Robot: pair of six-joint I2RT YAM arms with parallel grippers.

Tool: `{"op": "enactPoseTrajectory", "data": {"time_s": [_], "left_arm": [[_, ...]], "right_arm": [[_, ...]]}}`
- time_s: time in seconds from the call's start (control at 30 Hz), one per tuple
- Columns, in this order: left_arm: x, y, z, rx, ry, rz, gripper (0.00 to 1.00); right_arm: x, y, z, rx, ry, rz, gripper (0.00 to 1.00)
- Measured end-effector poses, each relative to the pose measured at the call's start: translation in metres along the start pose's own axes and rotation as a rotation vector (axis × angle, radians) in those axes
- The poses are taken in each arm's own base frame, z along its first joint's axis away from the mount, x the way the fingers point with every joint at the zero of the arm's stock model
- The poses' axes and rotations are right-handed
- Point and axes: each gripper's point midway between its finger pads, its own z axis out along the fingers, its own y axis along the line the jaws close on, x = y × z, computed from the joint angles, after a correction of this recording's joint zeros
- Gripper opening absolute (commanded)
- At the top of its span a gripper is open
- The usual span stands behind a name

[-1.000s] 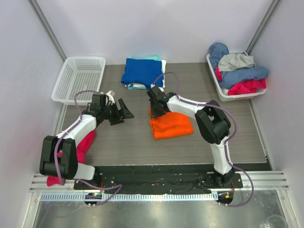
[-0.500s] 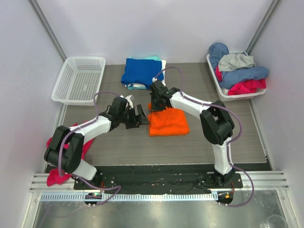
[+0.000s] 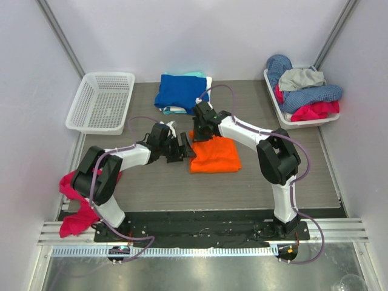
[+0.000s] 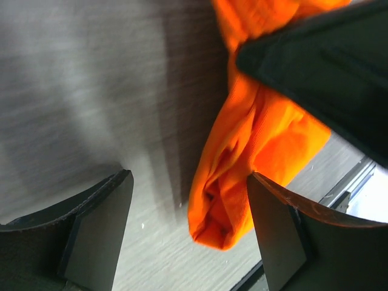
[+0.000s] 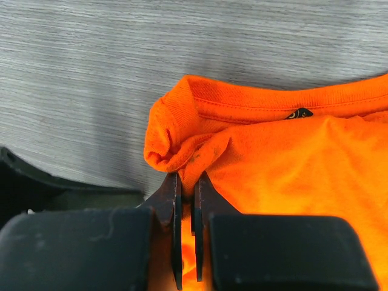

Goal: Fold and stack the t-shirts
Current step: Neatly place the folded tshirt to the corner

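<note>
Left gripper (image 4: 188, 182), jaws wide apart over the grey wood-grain desk (image 4: 91, 79). The bunched edge of the orange t-shirt (image 4: 260, 133) lies between them, nearer the right-hand one. A black casing (image 4: 327, 66) overlaps the shirt above.

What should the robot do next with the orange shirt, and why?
Probably close the left fingers on the edge of the orange shirt. They stand open with its folded corner between them, while the right fingers already pinch the collar end, so both could then lift it.
</note>
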Motion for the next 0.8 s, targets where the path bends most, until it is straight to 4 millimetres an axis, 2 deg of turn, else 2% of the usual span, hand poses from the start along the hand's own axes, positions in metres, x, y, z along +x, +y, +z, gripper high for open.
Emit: {"op": "enactPoseTrajectory", "data": {"time_s": [0.27, 0.5, 0.8], "left_arm": [[-0.019, -0.014, 0.013, 0.022, -0.015, 0.033, 0.8], [-0.02, -0.015, 0.025, 0.027, 0.004, 0.033, 0.78], [-0.027, -0.024, 0.039, 0.06, 0.021, 0.027, 0.75]], "right_arm": [[0.0, 0.0, 0.0, -0.005, 0.003, 0.003, 0.01], [-0.001, -0.002, 0.0, -0.006, 0.005, 0.008, 0.01], [-0.01, -0.015, 0.001, 0.022, -0.012, 0.028, 0.01]]}}
